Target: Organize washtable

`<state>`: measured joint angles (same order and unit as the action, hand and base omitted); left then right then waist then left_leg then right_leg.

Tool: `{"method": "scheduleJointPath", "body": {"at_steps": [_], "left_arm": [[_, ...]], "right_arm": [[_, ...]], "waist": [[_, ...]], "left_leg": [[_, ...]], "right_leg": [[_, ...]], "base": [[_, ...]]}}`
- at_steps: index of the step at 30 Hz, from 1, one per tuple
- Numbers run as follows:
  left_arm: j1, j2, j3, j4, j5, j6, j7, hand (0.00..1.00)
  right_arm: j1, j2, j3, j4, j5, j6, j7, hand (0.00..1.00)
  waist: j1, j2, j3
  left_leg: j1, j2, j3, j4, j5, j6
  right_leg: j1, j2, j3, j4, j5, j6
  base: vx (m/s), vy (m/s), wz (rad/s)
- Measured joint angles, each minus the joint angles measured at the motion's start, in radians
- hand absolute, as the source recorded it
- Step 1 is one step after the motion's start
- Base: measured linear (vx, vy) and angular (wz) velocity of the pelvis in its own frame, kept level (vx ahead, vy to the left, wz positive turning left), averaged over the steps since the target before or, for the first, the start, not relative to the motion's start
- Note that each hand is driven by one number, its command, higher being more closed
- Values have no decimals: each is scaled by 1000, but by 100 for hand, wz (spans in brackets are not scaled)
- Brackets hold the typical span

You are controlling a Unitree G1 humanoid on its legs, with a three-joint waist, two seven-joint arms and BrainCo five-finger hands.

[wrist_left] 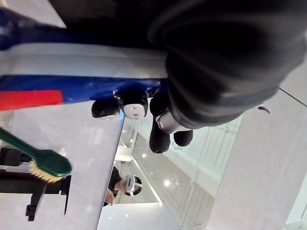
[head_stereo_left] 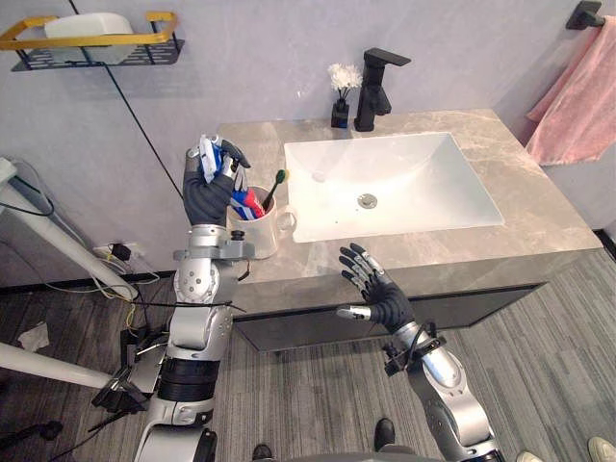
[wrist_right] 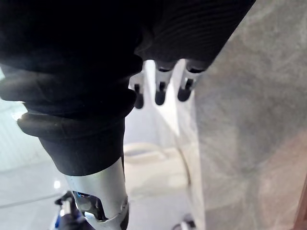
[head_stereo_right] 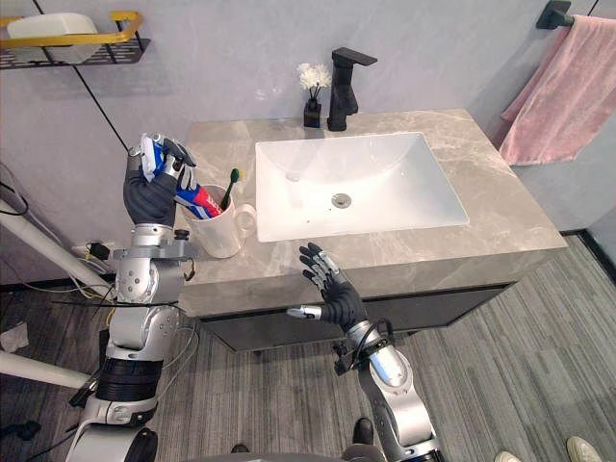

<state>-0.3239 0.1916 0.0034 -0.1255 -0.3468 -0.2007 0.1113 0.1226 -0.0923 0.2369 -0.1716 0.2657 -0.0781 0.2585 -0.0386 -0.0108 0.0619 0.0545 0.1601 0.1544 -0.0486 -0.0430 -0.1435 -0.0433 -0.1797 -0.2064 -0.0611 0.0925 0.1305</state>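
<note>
My left hand (head_stereo_left: 207,190) is raised over the counter's left end, fingers (wrist_left: 121,106) curled round a blue, white and red toothpaste tube (head_stereo_left: 245,203). The tube slants down, its lower end inside a white mug (head_stereo_left: 260,236) at the counter's left front. A green toothbrush (head_stereo_left: 274,189) stands in that mug, bristles up, and shows beside the tube (wrist_left: 72,72) in the left wrist view. My right hand (head_stereo_left: 381,295) hovers open at the counter's front edge, below the basin, holding nothing; its fingers (wrist_right: 160,91) are straight.
A white basin (head_stereo_left: 385,183) sits in the grey marble counter (head_stereo_left: 539,217), with a black faucet (head_stereo_left: 376,87) and a small black vase of white flowers (head_stereo_left: 341,96) behind it. A pink towel (head_stereo_left: 577,96) hangs at the right. A yellow-railed wall shelf (head_stereo_left: 96,43) holds a white object.
</note>
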Motion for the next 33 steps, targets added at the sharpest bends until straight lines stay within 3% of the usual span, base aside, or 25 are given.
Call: {"method": "scheduleJointPath", "body": {"at_steps": [8,20,25,26,29,33], "left_arm": [[-26,32,1,19,86,9,4,0],[-136,111,62,11,79,-5,46,0],[-135,141,131,-120,58,-35,67,0],[-129,146,147,-169,45,-48,65,100],[-63,148,190,-303,21,-78,51,100],[196,139,227,-471,-26,-94,-45,100]], "right_arm": [[-1,-5,-13,0,1,0,-1,0],[9,-10,-21,-13,5,-1,4,0],[22,-15,-21,-13,21,-3,7,0],[28,-15,-21,-13,21,-3,8,0],[32,-13,-23,-13,21,-3,11,0],[39,-12,-34,-13,20,-2,31,0]], "waist": [[-1,2,9],[0,17,19],[11,33,25],[14,35,25],[22,40,23],[28,44,22]], "left_leg": [[-18,4,17,30,-24,1],[-28,5,-14,46,-26,4],[-30,6,-19,50,-25,4],[-30,5,-23,51,-25,4],[-32,5,-29,50,-25,4],[-27,5,-45,52,-24,4]], "right_leg": [[-18,2,16,0,7,-6],[6,2,-20,-11,23,-12],[13,2,-37,-13,23,-12],[16,2,-39,-14,23,-12],[22,2,-41,-15,23,-12],[32,2,-51,-16,23,-12]], "base": [[1,-2,-7],[-10,-6,6],[-29,-7,7],[-29,-11,4],[-9,-2,2],[6,-6,10]]}}
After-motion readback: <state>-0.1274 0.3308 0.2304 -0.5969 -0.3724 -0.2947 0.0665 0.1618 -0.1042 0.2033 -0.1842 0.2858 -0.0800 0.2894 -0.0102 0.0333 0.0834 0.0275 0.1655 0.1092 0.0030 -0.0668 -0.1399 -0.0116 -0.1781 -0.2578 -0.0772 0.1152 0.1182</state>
